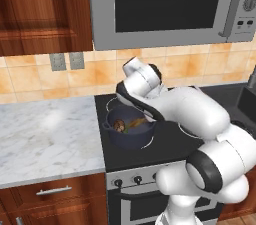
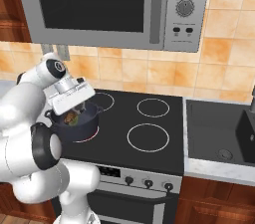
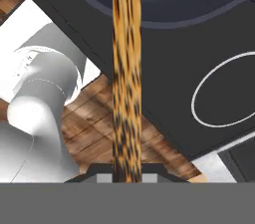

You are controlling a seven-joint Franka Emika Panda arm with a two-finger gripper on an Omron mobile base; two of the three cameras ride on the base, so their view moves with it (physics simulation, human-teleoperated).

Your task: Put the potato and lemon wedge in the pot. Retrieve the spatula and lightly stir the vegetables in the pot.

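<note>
I have the hand [image 2: 82,102] closed on the spatula [image 3: 126,68], its long handle running straight out from the hand into the pot [image 1: 127,128] on the stove's front-left burner. Potato [image 1: 119,126] and lemon wedge [image 1: 127,129] lie inside, just beyond the handle's far end.

One pot [image 1: 129,130], one potato [image 1: 119,126], one spatula [image 3: 126,78], one microwave [image 2: 114,4].

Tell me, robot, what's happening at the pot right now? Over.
Fingers shut on spatula. Potato and lemon wedge inside pot. Nothing blocking.
</note>
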